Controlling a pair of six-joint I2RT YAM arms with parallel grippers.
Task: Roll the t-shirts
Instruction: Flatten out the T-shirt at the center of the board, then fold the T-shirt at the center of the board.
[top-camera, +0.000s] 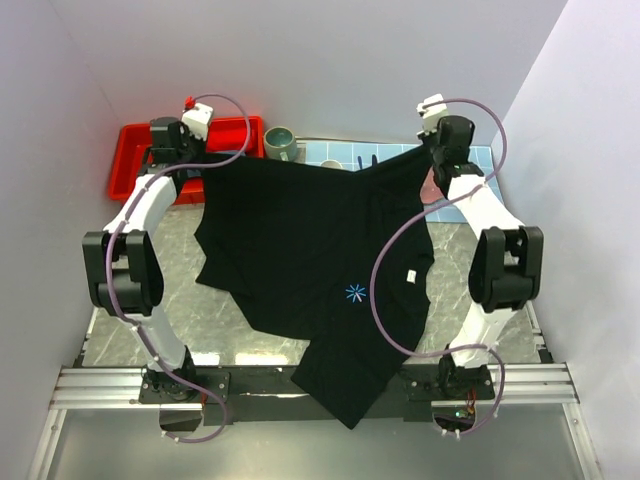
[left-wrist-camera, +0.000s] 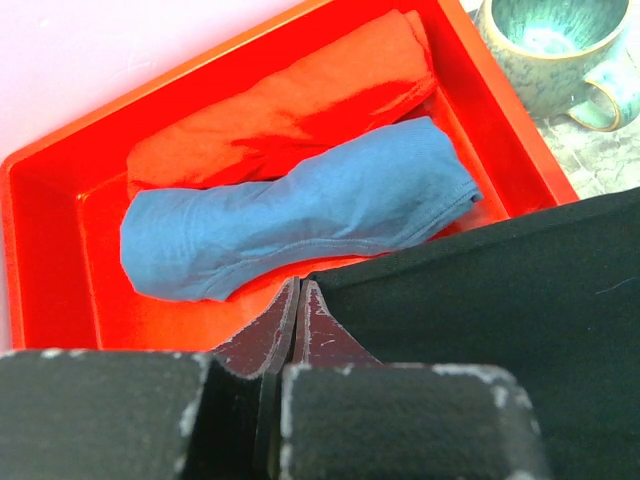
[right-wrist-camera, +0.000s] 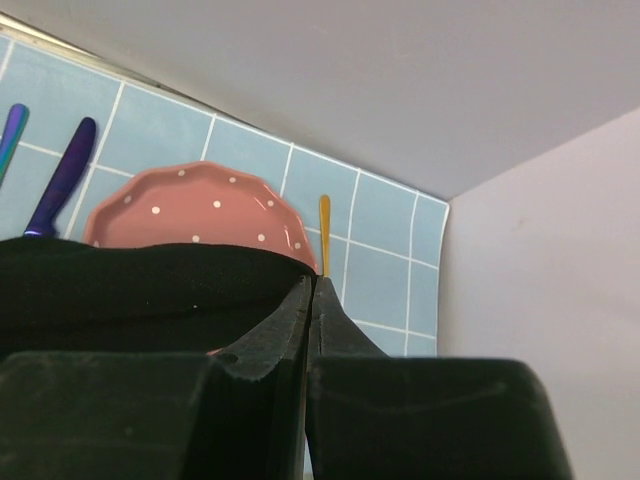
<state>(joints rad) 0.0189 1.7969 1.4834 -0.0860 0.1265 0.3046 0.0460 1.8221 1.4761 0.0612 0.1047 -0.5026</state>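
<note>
The large black t-shirt (top-camera: 300, 240) with a light-blue starburst print (top-camera: 355, 292) hangs stretched between my two grippers, its lower end draped over the table's near edge. My left gripper (top-camera: 203, 170) is shut on its far left edge, seen in the left wrist view (left-wrist-camera: 300, 287) with black cloth (left-wrist-camera: 480, 300) to the right. My right gripper (top-camera: 432, 162) is shut on its far right edge, seen in the right wrist view (right-wrist-camera: 313, 283) with black cloth (right-wrist-camera: 150, 285). The teal-blue t-shirt (left-wrist-camera: 300, 215) lies rolled in the red tray (left-wrist-camera: 50, 250).
An orange rolled cloth (left-wrist-camera: 290, 105) lies behind the teal shirt in the tray (top-camera: 130, 150). A glazed green mug (left-wrist-camera: 555, 50) stands right of it. The light-blue checked placemat (right-wrist-camera: 380, 230) holds a pink dotted plate (right-wrist-camera: 190, 205), a gold spoon (right-wrist-camera: 325, 225) and purple cutlery (right-wrist-camera: 60, 175).
</note>
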